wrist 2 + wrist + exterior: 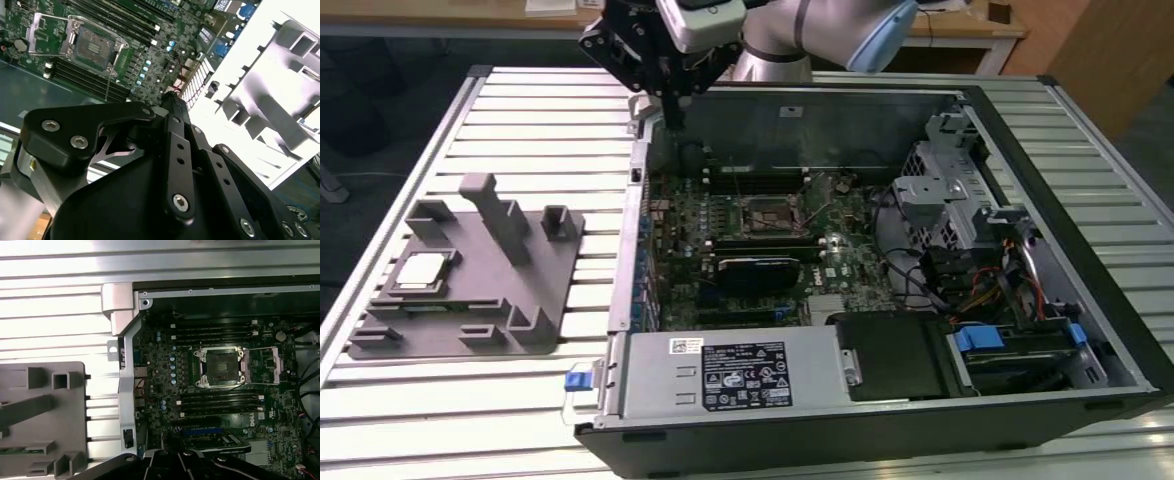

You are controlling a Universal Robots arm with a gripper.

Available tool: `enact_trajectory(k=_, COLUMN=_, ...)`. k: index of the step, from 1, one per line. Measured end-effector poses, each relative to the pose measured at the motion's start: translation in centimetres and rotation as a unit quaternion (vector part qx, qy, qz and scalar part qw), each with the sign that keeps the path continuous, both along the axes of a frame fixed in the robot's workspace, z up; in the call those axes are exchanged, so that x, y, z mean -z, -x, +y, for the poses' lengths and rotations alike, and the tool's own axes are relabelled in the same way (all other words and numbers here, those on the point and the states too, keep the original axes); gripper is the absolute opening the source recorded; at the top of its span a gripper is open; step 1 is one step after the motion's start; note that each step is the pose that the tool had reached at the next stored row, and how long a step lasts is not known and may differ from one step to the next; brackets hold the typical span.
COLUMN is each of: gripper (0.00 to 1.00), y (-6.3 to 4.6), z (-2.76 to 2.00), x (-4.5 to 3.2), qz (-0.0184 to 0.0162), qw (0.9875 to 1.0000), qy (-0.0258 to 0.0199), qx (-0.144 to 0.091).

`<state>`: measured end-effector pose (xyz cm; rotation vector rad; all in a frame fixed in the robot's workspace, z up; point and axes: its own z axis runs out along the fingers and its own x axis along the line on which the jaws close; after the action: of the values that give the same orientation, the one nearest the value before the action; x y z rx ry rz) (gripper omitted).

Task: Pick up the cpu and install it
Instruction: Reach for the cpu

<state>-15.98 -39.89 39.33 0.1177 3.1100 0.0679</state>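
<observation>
- One slatted metal table (480, 400) carries everything.
- One open computer case (881, 430) lies on its side, taking up the middle of the table and the exterior view's right.
- One robot arm (854, 30) reaches in from the far side.
- One green motherboard (720, 300) lies flat in the case.
- One grey tray (540, 290) sits on the table at the exterior view's left, just beside the case, with several upright posts.
- One claw (674, 112) hangs above the far left corner of the case. In the second wrist view its fingers (172, 107) are together, with nothing between them.
- One black block (754, 270) lies on the motherboard, on the near side of the socket.
- One socket (767, 212) sits near the middle of the motherboard. In the first wrist view its cover plate is swung aside.
- One cpu (424, 272), silvery and square, lies flat in the left part of the tray, well apart from the claw and the socket.
</observation>
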Motion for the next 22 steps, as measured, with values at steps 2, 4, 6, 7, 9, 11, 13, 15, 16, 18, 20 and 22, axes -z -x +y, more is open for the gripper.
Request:
enact_trajectory(k=2, gripper=0.11, y=0.3, z=0.00, x=0.00, qz=-0.0002, qw=1.0000, qy=0.0000, qx=0.000)
enact_trajectory(k=4, gripper=0.11, y=0.7, z=0.00, x=0.00, qz=-0.0004, qw=1.0000, qy=0.0000, qx=0.000)
enact_trajectory(k=6, gripper=0.11, y=1.1, z=0.00, x=0.00, qz=-0.0006, qw=1.0000, qy=0.0000, qx=0.000)
enact_trajectory(k=7, gripper=0.11, y=1.3, z=0.00, x=0.00, qz=-0.0007, qw=1.0000, qy=0.0000, qx=0.000)
enact_trajectory(k=9, gripper=0.11, y=1.6, z=0.00, x=-0.01, qz=-0.0010, qw=1.0000, qy=0.0001, qx=0.000)
enact_trajectory(k=11, gripper=0.11, y=2.0, z=0.00, x=0.00, qz=-0.0012, qw=1.0000, qy=0.0000, qx=0.000)
enact_trajectory(k=13, gripper=0.11, y=2.4, z=0.00, x=0.00, qz=-0.0015, qw=1.0000, qy=0.0000, qx=0.000)
enact_trajectory(k=15, gripper=0.11, y=2.7, z=0.00, x=0.00, qz=-0.0018, qw=1.0000, qy=0.0000, qx=0.000)
enact_trajectory(k=16, gripper=0.11, y=2.9, z=0.00, x=0.00, qz=-0.0019, qw=1.0000, qy=0.0000, qx=0.000)
enact_trajectory(k=18, gripper=0.11, y=3.3, z=0.00, x=0.00, qz=-0.0021, qw=1.0000, qy=0.0000, qx=0.000)
enact_trajectory(k=20, gripper=0.11, y=3.7, z=0.00, x=0.00, qz=-0.0023, qw=1.0000, qy=0.0000, qx=0.000)
enact_trajectory(k=22, gripper=0.11, y=4.0, z=0.00, x=0.00, qz=-0.0026, qw=1.0000, qy=0.0000, qx=0.000)
